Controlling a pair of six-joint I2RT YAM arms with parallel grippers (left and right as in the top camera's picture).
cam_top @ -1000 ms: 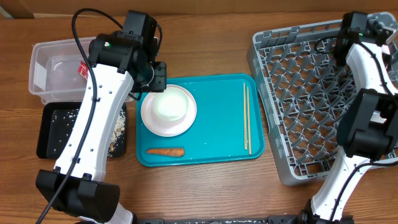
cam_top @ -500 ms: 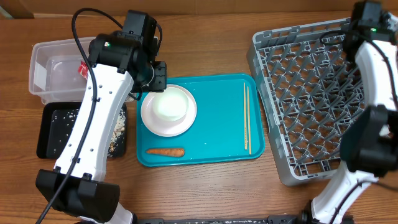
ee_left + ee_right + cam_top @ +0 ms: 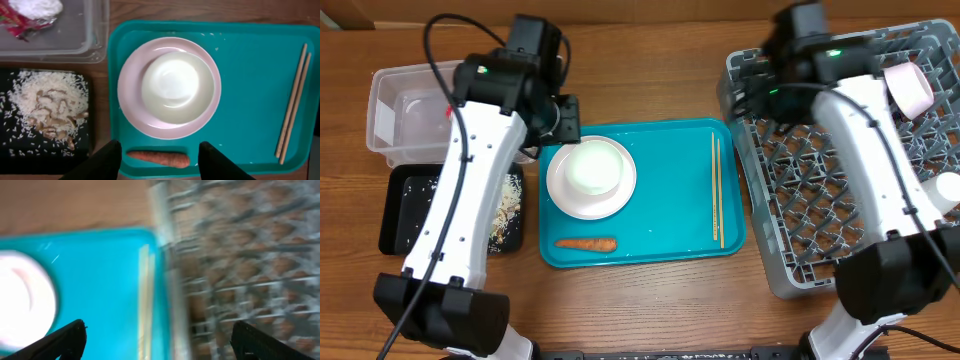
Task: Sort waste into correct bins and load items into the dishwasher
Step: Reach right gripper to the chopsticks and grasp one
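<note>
Orange carrot (image 3: 586, 242) lay nearest, at the front edge of the teal tray (image 3: 670, 225), with rice scraps (image 3: 505, 215) in the black tray (image 3: 400, 215) just left. Left gripper (image 3: 160, 150) hung well behind that carrot, fingers spread, nothing between them. Behind the carrot, a white bowl (image 3: 590, 168) sat on the round plate (image 3: 560, 192); chopsticks (image 3: 717, 190) lay side by side near the tray's right edge. Right gripper (image 3: 160, 327) hovered where tray met dish rack (image 3: 800, 230), jaws wide, empty. Farthest back, the clear tub (image 3: 380, 120) held a tissue (image 3: 37, 6) and the red wrapper (image 3: 451, 110), its print too blurred to read.
</note>
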